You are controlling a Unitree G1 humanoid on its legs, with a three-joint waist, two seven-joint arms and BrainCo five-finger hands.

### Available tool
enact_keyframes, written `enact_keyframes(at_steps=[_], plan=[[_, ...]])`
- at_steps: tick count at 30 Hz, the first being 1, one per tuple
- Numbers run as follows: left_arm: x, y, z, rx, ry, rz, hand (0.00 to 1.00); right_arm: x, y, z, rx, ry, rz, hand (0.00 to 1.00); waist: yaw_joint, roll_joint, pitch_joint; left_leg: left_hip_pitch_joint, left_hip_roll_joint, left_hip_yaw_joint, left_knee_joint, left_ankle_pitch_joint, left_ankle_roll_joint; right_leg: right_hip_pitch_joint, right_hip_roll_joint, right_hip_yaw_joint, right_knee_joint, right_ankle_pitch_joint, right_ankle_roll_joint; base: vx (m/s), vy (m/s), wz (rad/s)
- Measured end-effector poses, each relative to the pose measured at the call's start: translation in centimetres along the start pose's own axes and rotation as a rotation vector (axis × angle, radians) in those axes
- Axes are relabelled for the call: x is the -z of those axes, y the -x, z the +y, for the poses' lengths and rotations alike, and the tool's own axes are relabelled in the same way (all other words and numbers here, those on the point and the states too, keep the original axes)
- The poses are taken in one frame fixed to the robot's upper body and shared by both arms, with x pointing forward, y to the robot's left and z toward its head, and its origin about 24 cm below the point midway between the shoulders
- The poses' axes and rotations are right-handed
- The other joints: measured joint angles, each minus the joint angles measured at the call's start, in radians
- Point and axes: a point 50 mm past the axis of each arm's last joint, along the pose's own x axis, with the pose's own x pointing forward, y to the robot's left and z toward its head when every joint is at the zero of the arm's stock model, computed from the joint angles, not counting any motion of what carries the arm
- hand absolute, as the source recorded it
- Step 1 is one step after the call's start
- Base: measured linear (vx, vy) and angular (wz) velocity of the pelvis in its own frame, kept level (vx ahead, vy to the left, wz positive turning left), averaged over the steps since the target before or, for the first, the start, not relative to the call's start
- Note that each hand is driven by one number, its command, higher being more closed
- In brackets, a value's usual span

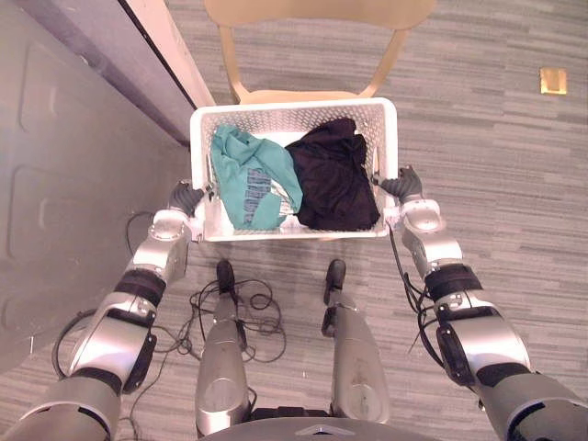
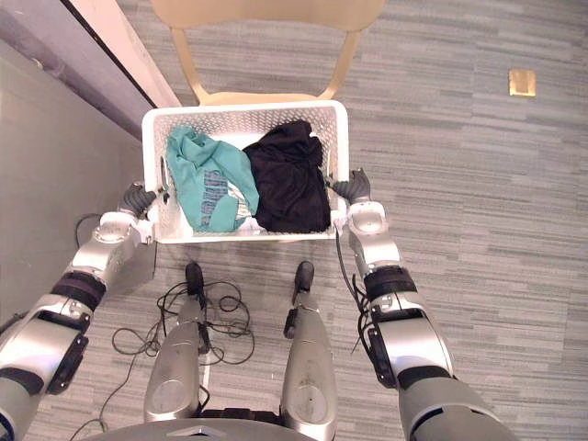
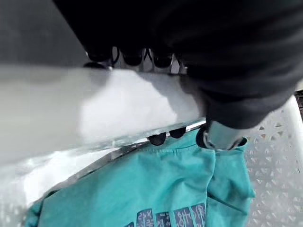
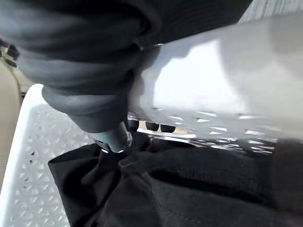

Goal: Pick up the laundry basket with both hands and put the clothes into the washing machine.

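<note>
2 hands hold the white laundry basket (image 1: pixel 294 108): your left hand (image 1: pixel 186 196) at its left rim, your right hand (image 1: pixel 404 184) at its right rim. Both wrist views show the fingers (image 3: pixel 161 138) curled over the rim, dark tips inside. 1 teal garment (image 1: pixel 250 175) and 1 black garment (image 1: pixel 335 179) lie in the basket. It sits at a tan chair (image 1: pixel 317 14), possibly resting on the seat. Step in hand: setting the basket down on the chair. Your next move calls for letting go of the basket.

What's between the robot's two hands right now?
The laundry basket, holding a teal garment and a black garment; the left hand and right hand grip its opposite rims, seen in the left eye view.
</note>
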Motion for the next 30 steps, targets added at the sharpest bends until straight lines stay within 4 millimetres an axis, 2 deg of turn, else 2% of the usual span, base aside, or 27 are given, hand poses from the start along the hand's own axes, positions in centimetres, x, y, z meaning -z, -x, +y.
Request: enact_keyframes(at_steps=[2, 3, 4, 8, 17, 20, 24, 27, 30], plan=[[-0.9, -0.4, 0.4, -0.017, 0.001, -0.011, 1.00, -0.7, -0.3, 0.3, -0.004, 0.002, -0.015, 1.00, 0.003, 0.000, 0.000, -0.013, -0.001, -0.002, 0.000, 0.002, 0.002, -0.013, -0.002, -0.002, 0.005, 0.000, 0.000, 0.01, 0.003, 0.05], [-1.7, -0.7, 0.6, -0.026, -0.002, -0.024, 1.00, -1.3, -0.5, 0.3, -0.002, -0.001, -0.031, 0.00, 0.006, 0.000, 0.000, -0.025, -0.001, -0.002, 0.000, 0.005, 0.003, -0.026, -0.004, -0.002, 0.010, 0.000, 0.000, 0.00, 0.000, 0.00], [-2.4, -1.0, 0.8, -0.035, -0.005, -0.035, 0.00, -1.7, -0.6, 0.5, -0.002, -0.005, -0.040, 0.00, 0.007, -0.002, 0.001, -0.033, -0.001, -0.002, 0.000, 0.007, 0.003, -0.036, -0.004, -0.002, 0.015, 0.000, 0.000, 0.00, 0.000, 0.00], [-3.5, -1.2, 1.0, -0.044, -0.003, -0.051, 0.00, -1.9, -0.6, 0.5, 0.006, -0.010, -0.046, 0.00, 0.009, -0.003, 0.002, -0.045, -0.002, -0.001, 0.000, 0.011, 0.005, -0.052, -0.013, -0.002, 0.026, -0.001, 0.000, 0.00, 0.000, 0.00], [-3.6, -1.3, 0.8, -0.044, 0.032, -0.053, 0.00, -1.3, -0.8, 0.6, -0.008, 0.003, -0.008, 0.00, 0.015, -0.013, 0.008, -0.027, 0.001, 0.015, 0.000, 0.015, 0.003, -0.046, -0.016, 0.004, 0.037, -0.001, 0.000, 0.00, -0.005, -0.01], [-3.6, -1.3, -0.1, -0.020, 0.046, -0.054, 0.00, -0.4, -0.8, 0.9, -0.021, 0.006, 0.035, 0.00, 0.012, -0.014, 0.008, -0.006, 0.000, 0.018, 0.000, 0.015, 0.003, -0.026, -0.016, 0.005, 0.037, -0.001, 0.000, 0.00, -0.006, -0.02], [-3.8, -1.2, -0.2, -0.018, 0.050, -0.072, 0.00, 0.3, -0.7, 1.2, -0.038, 0.006, 0.068, 0.00, 0.009, -0.014, 0.008, 0.008, -0.002, 0.019, -0.001, 0.015, 0.003, -0.010, -0.016, 0.004, 0.031, -0.001, 0.000, 0.00, -0.006, 0.01], [-3.5, -0.6, -0.5, 0.003, 0.055, -0.105, 0.00, 1.8, -0.2, 0.5, -0.030, 0.017, 0.110, 0.00, 0.001, -0.014, 0.008, 0.034, -0.004, 0.001, -0.001, 0.015, 0.003, 0.034, -0.018, -0.014, 0.018, -0.001, 0.001, 0.03, -0.024, 0.14], [-3.2, 0.1, -0.6, 0.007, 0.070, -0.138, 0.00, 3.0, 0.2, -1.3, 0.014, 0.017, 0.137, 0.00, -0.006, -0.014, 0.008, 0.051, -0.015, -0.018, -0.001, 0.015, 0.004, 0.067, -0.027, -0.032, 0.013, -0.004, 0.004, 0.02, -0.011, 0.18]])
